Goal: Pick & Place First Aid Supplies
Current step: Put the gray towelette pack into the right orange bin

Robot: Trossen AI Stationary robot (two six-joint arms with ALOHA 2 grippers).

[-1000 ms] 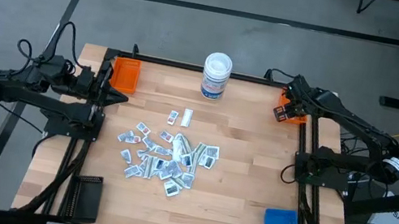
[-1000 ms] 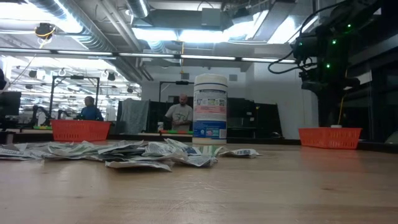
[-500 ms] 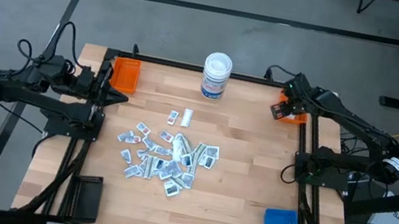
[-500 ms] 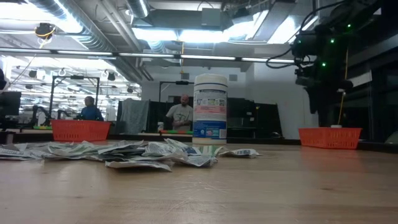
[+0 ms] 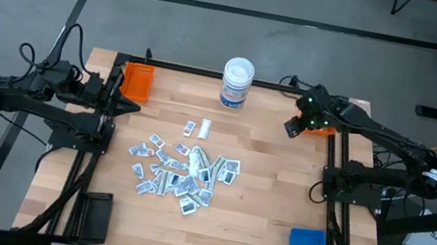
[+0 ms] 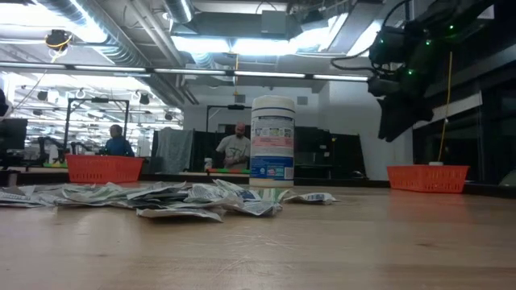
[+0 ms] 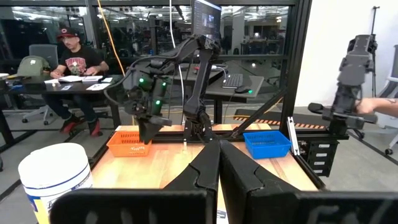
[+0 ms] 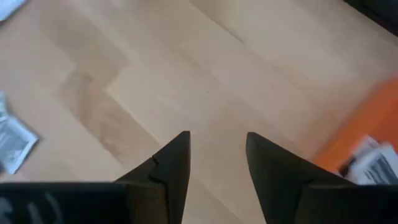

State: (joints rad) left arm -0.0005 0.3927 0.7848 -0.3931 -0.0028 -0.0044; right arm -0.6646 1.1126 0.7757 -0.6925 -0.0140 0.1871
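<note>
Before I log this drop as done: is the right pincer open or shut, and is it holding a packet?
Open and empty: the right pincer shows bare wood between its fingers, beside the orange tray.

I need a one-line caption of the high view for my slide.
Right gripper hangs open beside the orange tray; packets lie heaped mid-table; left gripper waits shut.
</note>
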